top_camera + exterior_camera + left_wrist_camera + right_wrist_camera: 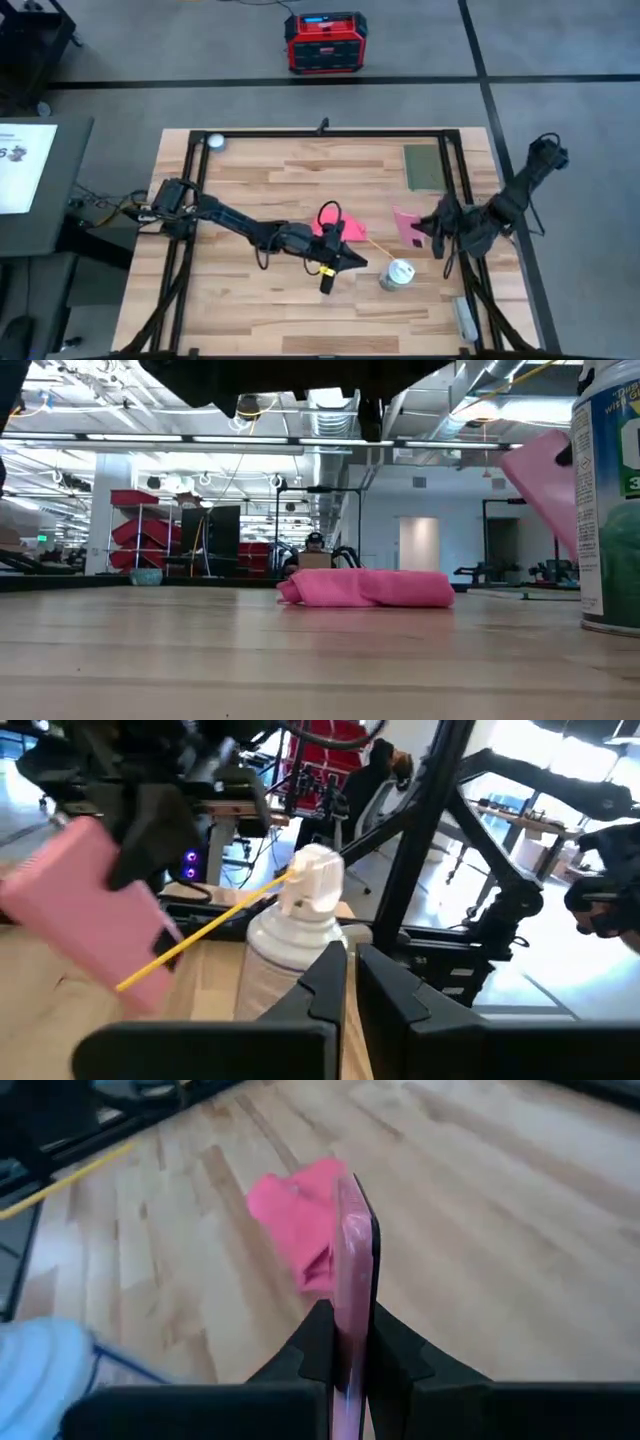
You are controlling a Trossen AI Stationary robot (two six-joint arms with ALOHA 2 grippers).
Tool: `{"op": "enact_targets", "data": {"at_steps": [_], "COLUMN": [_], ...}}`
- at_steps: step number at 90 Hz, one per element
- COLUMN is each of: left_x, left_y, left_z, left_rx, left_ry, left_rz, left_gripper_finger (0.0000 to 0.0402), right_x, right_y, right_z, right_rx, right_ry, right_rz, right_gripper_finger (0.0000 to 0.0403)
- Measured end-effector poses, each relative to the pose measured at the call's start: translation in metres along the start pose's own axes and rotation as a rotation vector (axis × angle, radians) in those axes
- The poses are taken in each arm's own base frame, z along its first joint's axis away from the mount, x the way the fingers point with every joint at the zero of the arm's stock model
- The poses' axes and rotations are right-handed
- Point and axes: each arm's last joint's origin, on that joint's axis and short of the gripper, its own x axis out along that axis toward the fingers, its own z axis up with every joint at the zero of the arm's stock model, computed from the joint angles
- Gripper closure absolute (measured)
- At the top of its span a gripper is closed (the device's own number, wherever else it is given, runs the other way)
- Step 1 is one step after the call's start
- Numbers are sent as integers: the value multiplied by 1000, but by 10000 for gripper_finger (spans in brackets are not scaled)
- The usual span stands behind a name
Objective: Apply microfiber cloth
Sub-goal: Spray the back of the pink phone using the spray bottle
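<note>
**Cloth on the table, phone in the air, pickup is next**

So the microfiber cloth (335, 225) is lying crumpled on the wooden table (260, 300), roughly mid-table, and nothing is holding it. From the low view it's a soft, rumpled heap (365, 588) sitting flat on the boards.

The right gripper (347, 1342) is clamped on the pink phone (352, 1260), holding it up on edge above the table, off to the right of the cloth. So that half looks ready.

The left gripper (350, 970) hangs just beside the cloth, on the side toward the white spray can (399, 274) with its long yellow straw (377, 246). Its fingers sit close together with only a thin gap and nothing between them, so basically closed and empty.

My read: we're at the "go get the cloth" stage and no wiping has begun. Next move calls for the left claw to spread its fingers, swing back over the heap, come down and pinch a fold. It's floppy fabric, so it needs a decent bite, or it'll just drag along the wood. Then bring it across to the phone's face.
</note>
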Motion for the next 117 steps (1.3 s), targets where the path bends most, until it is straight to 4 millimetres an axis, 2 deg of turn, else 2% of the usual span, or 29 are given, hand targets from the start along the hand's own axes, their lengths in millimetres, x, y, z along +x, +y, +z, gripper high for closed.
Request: {"op": "enact_targets", "data": {"at_steps": [26,45,62,74,87,98,117], "left_x": [0,0,0,0,0,-1,-11], "left_y": [0,1,1,1,2,1,5], "left_z": [-2,-2,-2,-3,-7,-7,18], "left_rx": [0,1,3,3,7,30,93], "left_ry": [20,24,24,33,70,75,55], "left_rz": [4,7,7,9,5,-8,7], "left_gripper_finger": [398,398,398,398,398,399,401], "right_x": [-4,-9,3,15,28,36,44], "right_y": [21,54,80,92,98,94,86], "right_z": [-16,-14,-12,-7,-1,3,14], "right_rx": [70,103,142,155,123,75,-1], "right_ry": [130,164,127,84,38,25,-10], "right_rz": [0,-7,10,40,46,4,-58], "right_gripper_finger": [389,389,389,389,389,389,389]}}
